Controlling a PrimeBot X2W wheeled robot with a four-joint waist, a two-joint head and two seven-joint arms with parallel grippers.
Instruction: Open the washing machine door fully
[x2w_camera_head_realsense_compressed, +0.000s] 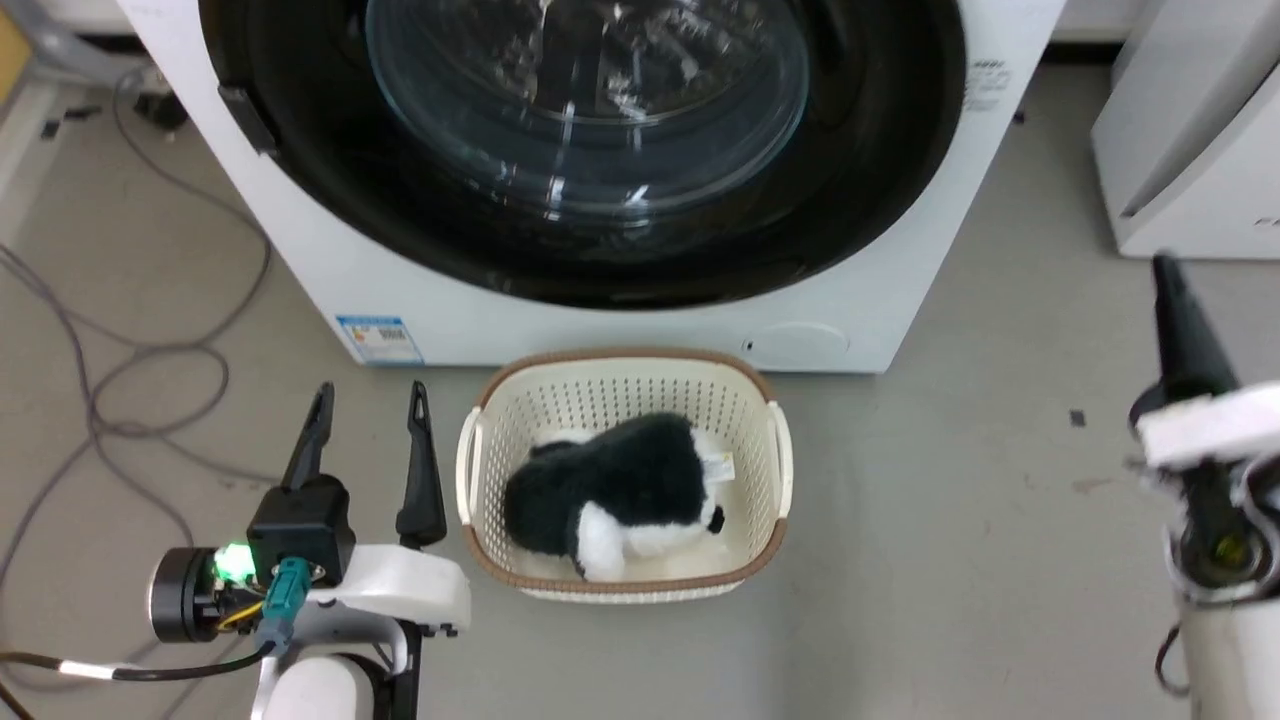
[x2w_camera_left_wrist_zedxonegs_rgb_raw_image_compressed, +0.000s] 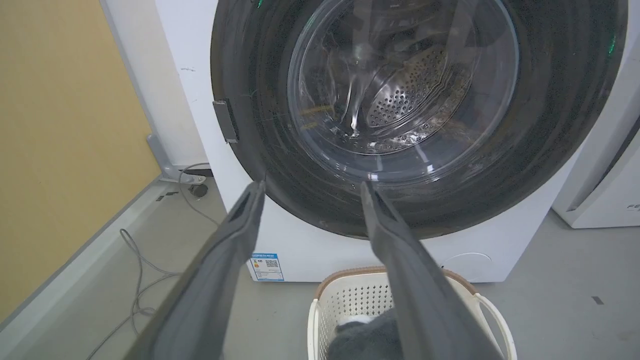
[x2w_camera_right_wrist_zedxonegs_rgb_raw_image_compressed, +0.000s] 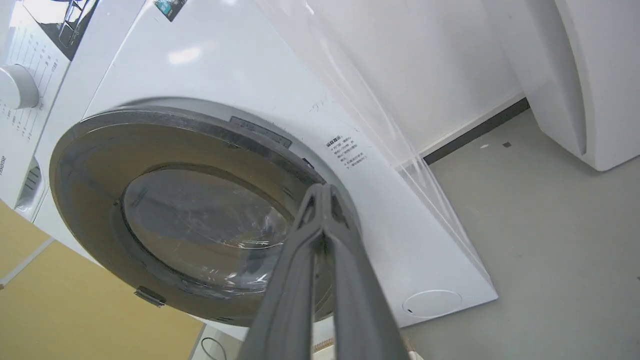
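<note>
The washing machine door (x2w_camera_head_realsense_compressed: 860, 170) is a large round glossy black disc with a clear domed window; it lies flush against the white machine front, with a small handle tab (x2w_camera_head_realsense_compressed: 248, 118) at its left edge. It also shows in the left wrist view (x2w_camera_left_wrist_zedxonegs_rgb_raw_image_compressed: 550, 125) and the right wrist view (x2w_camera_right_wrist_zedxonegs_rgb_raw_image_compressed: 90, 165). My left gripper (x2w_camera_head_realsense_compressed: 370, 400) hovers open at the lower left, fingers pointing toward the machine, nothing between them (x2w_camera_left_wrist_zedxonegs_rgb_raw_image_compressed: 312, 187). At the right edge my right gripper (x2w_camera_head_realsense_compressed: 1165, 275) is shut and holds nothing; its tips (x2w_camera_right_wrist_zedxonegs_rgb_raw_image_compressed: 324, 192) point at the door's right rim.
A cream laundry basket (x2w_camera_head_realsense_compressed: 770, 450) with a black-and-white plush toy (x2w_camera_head_realsense_compressed: 620, 490) stands on the grey floor right before the machine. Loose cables (x2w_camera_head_realsense_compressed: 120, 380) lie at the left. Another white appliance (x2w_camera_head_realsense_compressed: 1190, 150) stands at the right. A yellow wall panel (x2w_camera_left_wrist_zedxonegs_rgb_raw_image_compressed: 65, 150) is left of the machine.
</note>
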